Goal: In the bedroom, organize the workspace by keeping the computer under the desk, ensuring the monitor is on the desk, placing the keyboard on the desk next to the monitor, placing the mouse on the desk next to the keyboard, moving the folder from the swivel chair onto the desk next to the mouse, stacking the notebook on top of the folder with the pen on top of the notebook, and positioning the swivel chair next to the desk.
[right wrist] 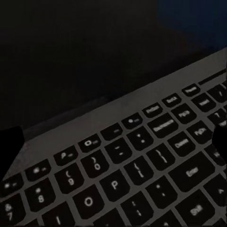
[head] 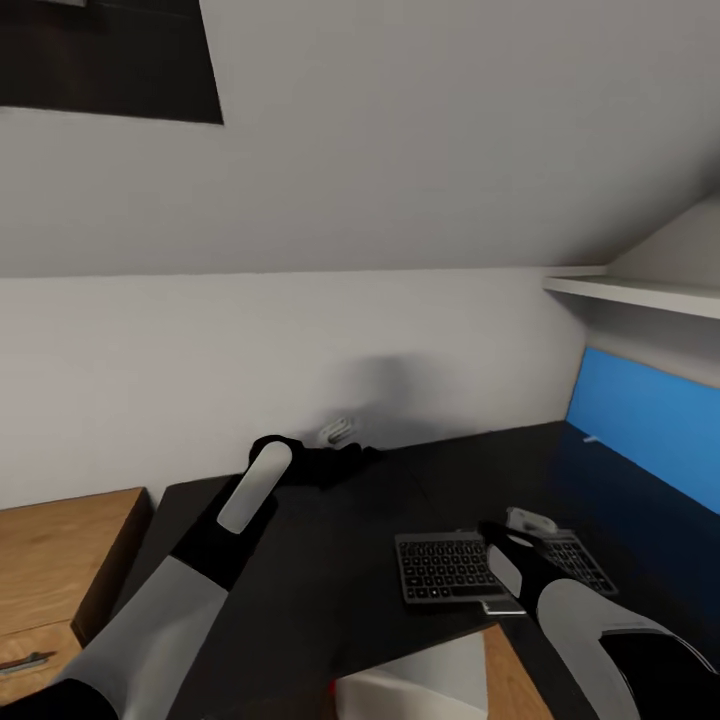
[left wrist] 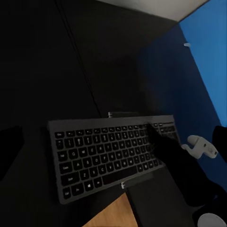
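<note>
Head view: I see the black bench (head: 330,530) running into the corner under the sloped grey ceiling, with its blue back panel (head: 650,430) along the right side. The keyboard (head: 450,570) lies flat near the bench's front edge, its front edge not overhanging. My right gripper (head: 505,545) sits over the keyboard's right half, low above the keys; in the right wrist view the keys (right wrist: 142,170) appear very close. The right jaws are released.

My left gripper (head: 330,455) is raised over the rear of the bench near the wall, well apart from the keyboard. Its jaws are released too. From the left wrist view, the keyboard (left wrist: 104,156) shows in full with the right gripper (left wrist: 163,146) over its far end.

A light wooden drawer chest (head: 55,560) stands just beside the bench's left end. A white shelf (head: 640,292) hangs above the blue panel.
</note>
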Robot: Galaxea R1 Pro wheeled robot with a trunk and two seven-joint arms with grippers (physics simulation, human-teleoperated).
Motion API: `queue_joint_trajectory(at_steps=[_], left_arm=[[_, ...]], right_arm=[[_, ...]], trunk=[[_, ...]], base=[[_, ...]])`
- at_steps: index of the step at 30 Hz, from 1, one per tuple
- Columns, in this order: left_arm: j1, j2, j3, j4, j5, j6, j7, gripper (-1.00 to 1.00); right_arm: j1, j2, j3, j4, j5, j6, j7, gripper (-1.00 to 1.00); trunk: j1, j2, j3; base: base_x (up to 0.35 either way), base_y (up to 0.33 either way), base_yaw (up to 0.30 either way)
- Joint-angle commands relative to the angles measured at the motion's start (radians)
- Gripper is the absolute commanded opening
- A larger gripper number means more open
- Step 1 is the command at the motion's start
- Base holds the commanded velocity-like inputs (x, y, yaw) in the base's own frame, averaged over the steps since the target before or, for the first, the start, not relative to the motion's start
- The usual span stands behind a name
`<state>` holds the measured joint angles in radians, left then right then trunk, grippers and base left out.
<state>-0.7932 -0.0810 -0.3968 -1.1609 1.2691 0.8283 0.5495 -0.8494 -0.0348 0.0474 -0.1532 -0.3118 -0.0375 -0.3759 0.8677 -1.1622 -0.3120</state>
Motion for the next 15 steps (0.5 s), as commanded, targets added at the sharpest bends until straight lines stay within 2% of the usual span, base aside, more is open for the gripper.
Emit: queue_joint_trajectory(at_steps=[1,4,15], left_arm=[[-0.001,0.0,-0.001,0.0,0.01,0.0,0.01,1.0],[0.0,0.0,-0.001,-0.001,0.01,0.0,0.008,1.0],[-0.001,0.0,-0.001,-0.026,0.011,0.004,0.006,1.0]], right_arm=[[0.0,0.0,0.006,0.0,-0.01,-0.004,-0.002,1.0],[0.0,0.001,0.006,-0.001,-0.009,-0.005,-0.001,1.0],[0.0,0.0,0.006,-0.004,-0.008,-0.003,-0.001,1.0]], trunk=[[0.0,-0.001,-0.001],[0.0,-0.001,-0.001],[0.0,-0.001,-0.001]], base=[[0.03,-0.082,0.268],[0.013,-0.036,0.18],[0.001,-0.002,0.015]])
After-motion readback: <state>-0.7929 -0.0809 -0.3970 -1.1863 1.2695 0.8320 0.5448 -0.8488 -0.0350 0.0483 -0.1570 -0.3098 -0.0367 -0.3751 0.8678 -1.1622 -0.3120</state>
